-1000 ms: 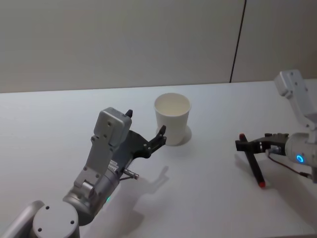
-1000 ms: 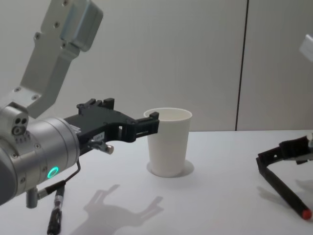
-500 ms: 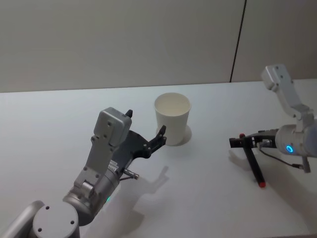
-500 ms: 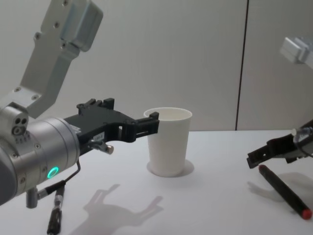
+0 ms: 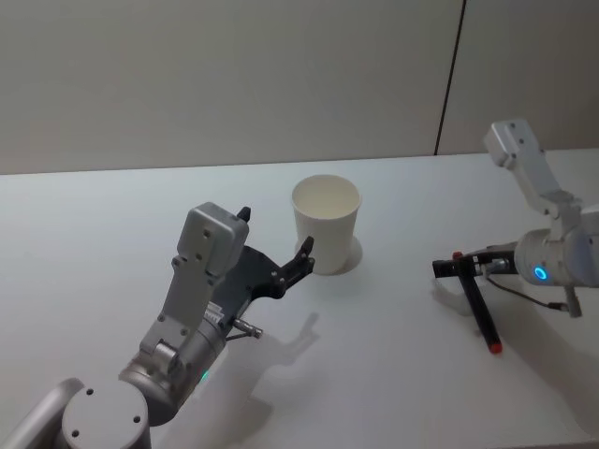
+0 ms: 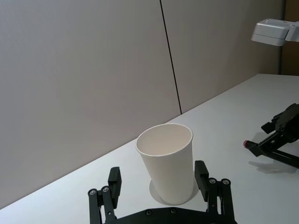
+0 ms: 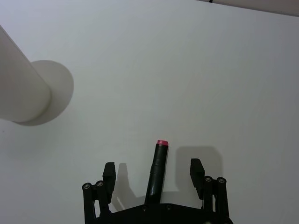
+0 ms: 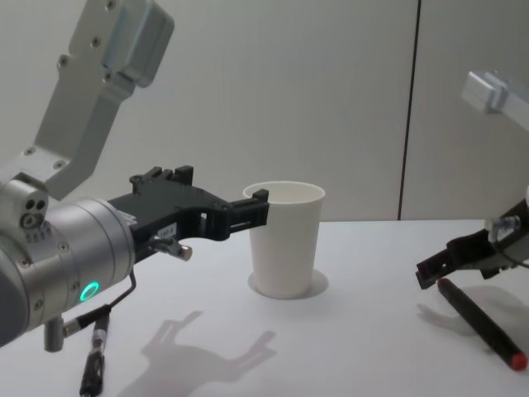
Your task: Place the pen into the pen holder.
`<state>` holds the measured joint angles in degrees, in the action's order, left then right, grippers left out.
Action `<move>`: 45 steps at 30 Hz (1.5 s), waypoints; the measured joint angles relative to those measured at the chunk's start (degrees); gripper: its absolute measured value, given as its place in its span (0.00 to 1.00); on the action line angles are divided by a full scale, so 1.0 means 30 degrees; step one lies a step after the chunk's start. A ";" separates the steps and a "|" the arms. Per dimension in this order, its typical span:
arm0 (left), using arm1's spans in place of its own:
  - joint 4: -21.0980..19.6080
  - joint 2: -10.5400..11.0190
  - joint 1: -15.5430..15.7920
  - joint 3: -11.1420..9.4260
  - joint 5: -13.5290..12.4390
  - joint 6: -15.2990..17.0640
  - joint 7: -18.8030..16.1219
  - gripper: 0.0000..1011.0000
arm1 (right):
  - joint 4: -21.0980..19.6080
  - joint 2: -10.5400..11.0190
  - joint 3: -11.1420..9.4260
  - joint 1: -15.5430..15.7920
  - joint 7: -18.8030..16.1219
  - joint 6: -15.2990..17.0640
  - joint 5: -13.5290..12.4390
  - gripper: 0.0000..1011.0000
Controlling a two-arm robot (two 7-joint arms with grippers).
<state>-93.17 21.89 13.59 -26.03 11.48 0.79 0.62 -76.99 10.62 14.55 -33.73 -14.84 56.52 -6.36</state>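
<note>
White pen holder point(image 5: 326, 224) stands upright mid-bench point(image 5: 94, 215). Pen point(image 5: 479, 313) lies flat, well to its right. Right wrist view: right gripper point(image 7: 153, 169) spread, straddling the pen's end, fingers clear. Chest view: it hovers just above. Left gripper point(image 6: 158, 176) spread, just beside the holder.

no text, no labels (no numbers) — none legible

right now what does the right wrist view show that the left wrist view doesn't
Right wrist view: the pen lying on the table inside the open right gripper, touching neither finger. Left wrist view: the open mouth of the cup, the open left gripper flanking it, and the wall behind. Both: cup, table, right gripper, the pen's red end.
</note>
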 joint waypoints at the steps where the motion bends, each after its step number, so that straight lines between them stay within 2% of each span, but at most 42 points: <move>1: 0.0000 0.0000 0.0000 0.0001 0.0000 0.0001 0.0000 0.99 | 0.0053 -0.0011 0.0003 -0.0026 -0.0013 0.0001 0.0022 0.99; 4: -0.0001 0.0000 -0.0001 0.0001 0.0000 0.0000 0.0000 0.99 | 0.0228 -0.0057 0.0014 -0.0111 -0.0068 -0.0005 0.0102 0.99; 7: -0.0001 0.0000 0.0000 0.0001 -0.0001 0.0000 0.0000 0.99 | 0.0392 -0.0101 0.0020 -0.0178 -0.0121 -0.0043 0.0161 0.93; 14: 0.0000 0.0001 0.0000 0.0001 0.0000 0.0000 0.0000 0.99 | 0.0835 -0.0196 0.0059 -0.0319 -0.0262 -0.0154 0.0319 0.74; 15: -0.0001 0.0000 0.0000 0.0001 0.0000 0.0001 0.0001 0.99 | 0.0878 -0.0207 0.0064 -0.0331 -0.0274 -0.0161 0.0331 0.74; 16: 0.0000 0.0000 0.0000 0.0001 0.0000 0.0000 0.0000 0.99 | 0.0921 -0.0215 0.0069 -0.0339 -0.0294 -0.0171 0.0354 0.68; 19: 0.0000 0.0000 -0.0001 0.0000 0.0000 0.0000 0.0000 0.99 | 0.1122 -0.0243 0.0086 -0.0374 -0.0347 -0.0220 0.0428 0.59; 20: 0.0000 0.0000 0.0000 0.0001 0.0000 0.0001 0.0000 0.99 | 0.1209 -0.0253 0.0088 -0.0388 -0.0368 -0.0247 0.0458 0.59; 23: 0.0000 0.0000 0.0000 0.0000 0.0000 0.0000 0.0000 0.99 | 0.1337 -0.0274 0.0090 -0.0403 -0.0395 -0.0292 0.0490 0.46; 26: -0.0001 0.0000 0.0000 0.0001 -0.0001 0.0000 0.0000 0.99 | 0.1476 -0.0286 0.0085 -0.0419 -0.0410 -0.0338 0.0528 0.37; 27: -0.0001 0.0001 0.0000 0.0001 0.0000 0.0000 0.0000 0.99 | 0.1514 -0.0289 0.0080 -0.0421 -0.0413 -0.0354 0.0535 0.31; 31: -0.0001 0.0000 0.0000 0.0001 0.0000 0.0000 0.0001 0.99 | 0.1642 -0.0296 0.0040 -0.0427 -0.0418 -0.0492 0.0567 0.20; 45: 0.0000 0.0000 0.0000 0.0001 0.0000 0.0001 0.0001 0.99 | 0.1626 -0.0249 -0.0156 -0.0271 -0.0314 -0.1181 0.0526 0.17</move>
<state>-93.17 21.89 13.59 -26.03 11.48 0.80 0.63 -72.11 9.87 14.08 -34.54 -15.79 52.98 -4.78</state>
